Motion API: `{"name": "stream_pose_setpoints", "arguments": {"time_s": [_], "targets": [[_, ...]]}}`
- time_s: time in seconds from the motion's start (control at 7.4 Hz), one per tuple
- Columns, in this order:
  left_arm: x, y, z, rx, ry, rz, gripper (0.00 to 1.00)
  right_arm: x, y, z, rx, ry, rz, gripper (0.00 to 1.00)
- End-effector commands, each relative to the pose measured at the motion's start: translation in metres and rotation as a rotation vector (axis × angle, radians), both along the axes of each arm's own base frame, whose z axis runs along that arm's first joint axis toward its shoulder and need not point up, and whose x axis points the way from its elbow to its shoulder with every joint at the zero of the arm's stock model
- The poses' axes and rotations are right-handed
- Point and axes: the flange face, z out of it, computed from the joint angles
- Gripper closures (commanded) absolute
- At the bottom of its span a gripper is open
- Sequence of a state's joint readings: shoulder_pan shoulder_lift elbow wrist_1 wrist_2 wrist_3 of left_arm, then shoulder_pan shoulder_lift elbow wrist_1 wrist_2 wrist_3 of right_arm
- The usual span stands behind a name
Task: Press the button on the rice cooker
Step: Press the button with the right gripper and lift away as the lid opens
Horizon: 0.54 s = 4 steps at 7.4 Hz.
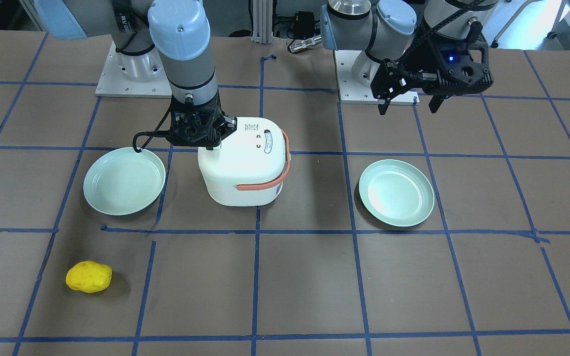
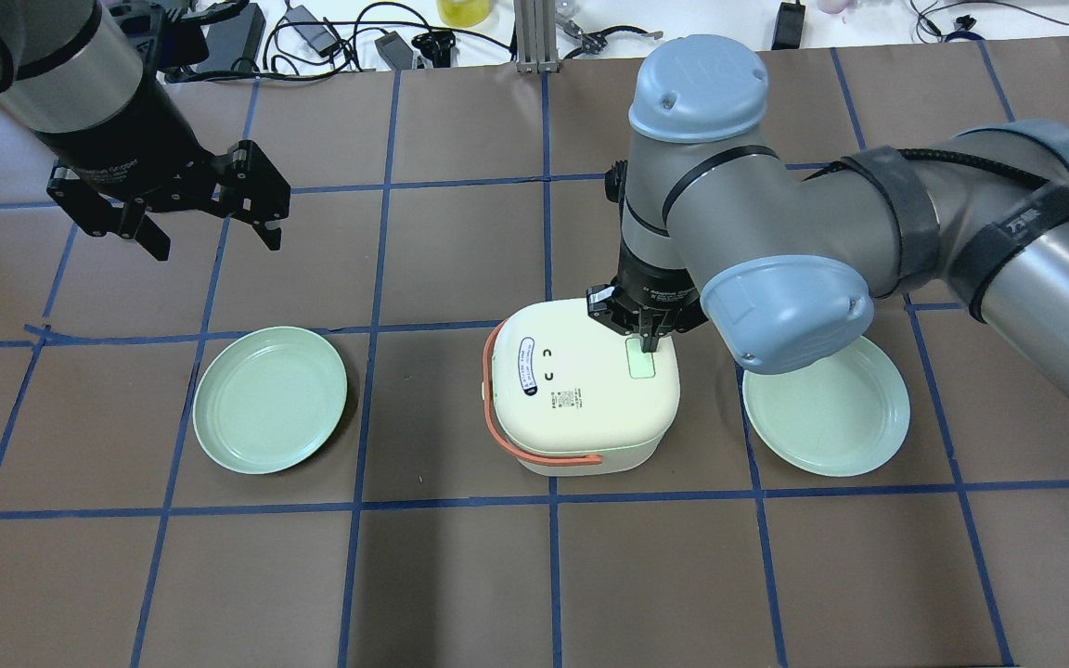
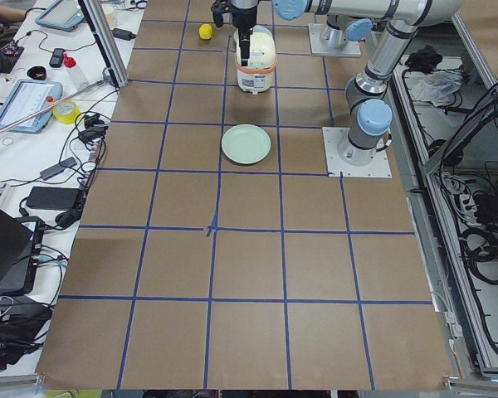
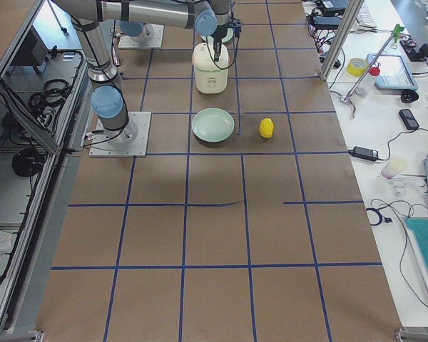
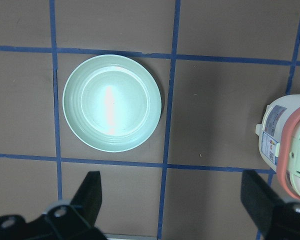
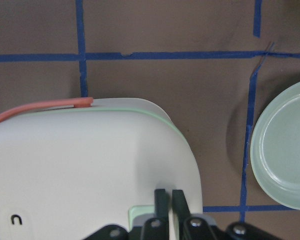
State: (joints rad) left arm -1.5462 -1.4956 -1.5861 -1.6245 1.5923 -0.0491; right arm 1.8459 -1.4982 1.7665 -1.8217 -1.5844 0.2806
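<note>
The white rice cooker (image 2: 572,399) with an orange handle stands mid-table; it also shows in the front view (image 1: 245,170) and in the right wrist view (image 6: 80,165). Its pale green button (image 2: 640,364) is on the lid's edge nearest my right arm. My right gripper (image 2: 649,345) points straight down, fingers shut together, with the tips on the button (image 6: 140,214). In the right wrist view the gripper (image 6: 169,199) shows its two fingers pressed side by side. My left gripper (image 2: 210,237) is open and empty, hovering well to the left of the cooker, apart from it.
A pale green plate (image 2: 270,399) lies left of the cooker and another (image 2: 827,408) lies right of it, partly under my right arm. A yellow lumpy object (image 1: 88,277) lies near the table's far side. The left wrist view looks down on a plate (image 5: 112,102).
</note>
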Motion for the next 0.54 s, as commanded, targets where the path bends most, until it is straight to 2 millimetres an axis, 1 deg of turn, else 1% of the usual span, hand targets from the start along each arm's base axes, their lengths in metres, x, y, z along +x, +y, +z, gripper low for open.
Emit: {"name": "stream_pose_setpoints", "arguments": {"time_s": [0.0,0.14,0.27,0.41], "targets": [[0.0,0.0,0.0,0.0,0.0,0.001,0.0,-0.014,-0.02,0.039,-0.081,0.029,-0.021,0.0],[0.0,0.0,0.0,0.0,0.0,0.0,0.0,-0.033,-0.032,0.054,-0.066,0.024,-0.06,0.0],[0.0,0.0,0.0,0.0,0.0,0.001,0.0,-0.055,-0.044,0.075,-0.059,0.023,-0.055,0.0],[0.0,0.0,0.0,0.0,0.0,0.002,0.0,-0.077,-0.056,0.093,-0.073,0.023,-0.011,0.0]]}}
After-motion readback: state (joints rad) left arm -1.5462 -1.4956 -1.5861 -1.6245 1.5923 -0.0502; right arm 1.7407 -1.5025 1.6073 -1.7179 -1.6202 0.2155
